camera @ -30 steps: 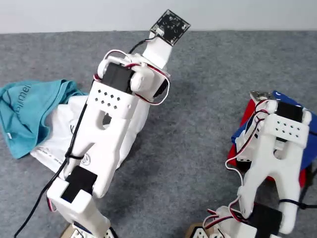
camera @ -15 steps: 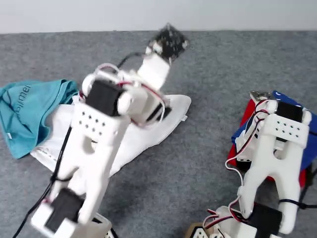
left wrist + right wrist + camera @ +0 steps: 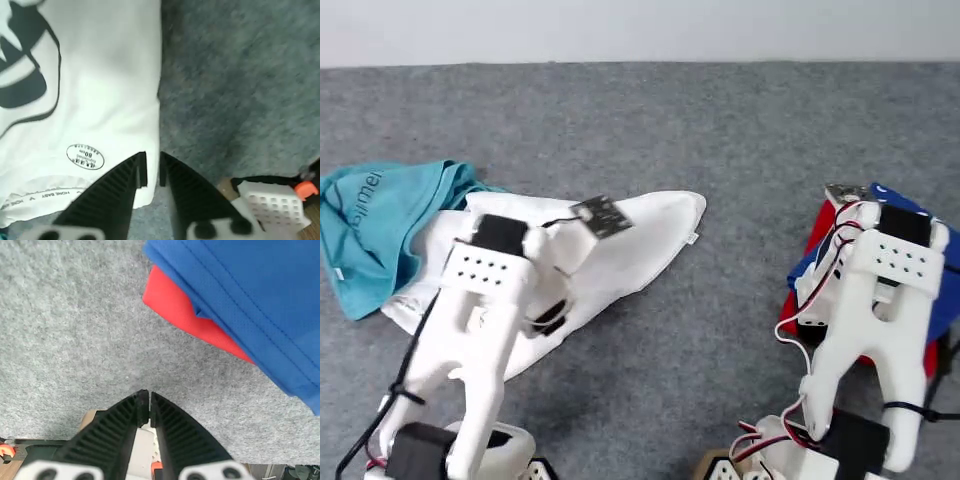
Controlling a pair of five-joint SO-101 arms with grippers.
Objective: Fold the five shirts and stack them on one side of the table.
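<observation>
High view counts four shirts: one lettered teal shirt [image 3: 380, 215] crumpled left, one white shirt [image 3: 645, 235] touching it, one blue shirt [image 3: 892, 196] atop one red shirt [image 3: 815, 232]. Left claw [image 3: 150, 162] is slightly spread over the white shirt's stamped edge. Right claw [image 3: 149, 395] is pressed together.

From above we look steeply down over the grey felt table [image 3: 750, 150], with both arms rising from the near edge. Our left wrist camera peers close along the black ribbed left gripper [image 3: 152, 162] onto the white printed shirt [image 3: 100, 90], which the high view shares. Our right wrist camera looks down past the right gripper [image 3: 149, 397] at the blue shirt [image 3: 250, 290] lying over the red shirt [image 3: 170, 300], both also seen from above.
</observation>
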